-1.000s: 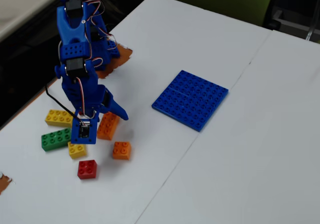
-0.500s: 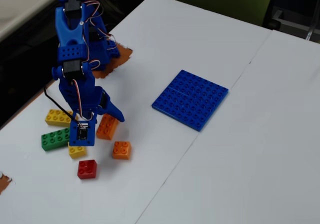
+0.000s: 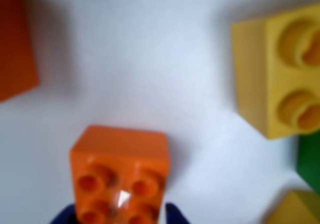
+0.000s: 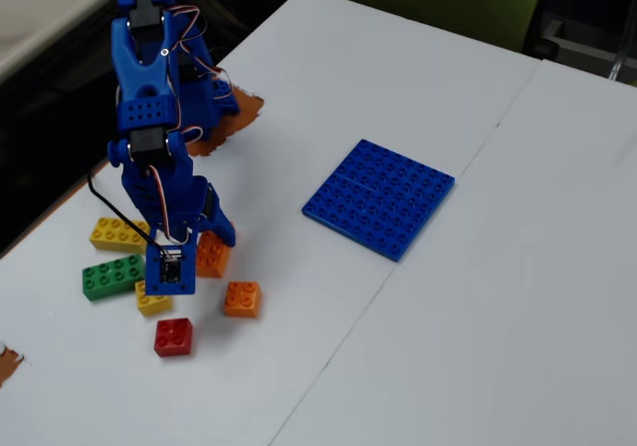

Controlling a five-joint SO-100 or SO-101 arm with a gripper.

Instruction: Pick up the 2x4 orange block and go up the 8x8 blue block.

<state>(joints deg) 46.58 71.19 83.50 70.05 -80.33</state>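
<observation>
The 2x4 orange block lies on the white table at the left, partly covered by my blue arm. In the wrist view its near end fills the bottom centre, with a blue fingertip at its left side and another at its right. My gripper is closing on this block, which rests on the table. The 8x8 blue block lies flat in the middle of the table, well to the right of the gripper and out of the wrist view.
Loose bricks ring the gripper: an orange 2x2, a yellow 2x2, a red 2x2, a green 2x4 and a yellow 2x4. The arm's base stands at the back left.
The arm has come down over the orange 2x4 block. The jaws, spread wide a second ago, are drawing in toward the block's sides.
</observation>
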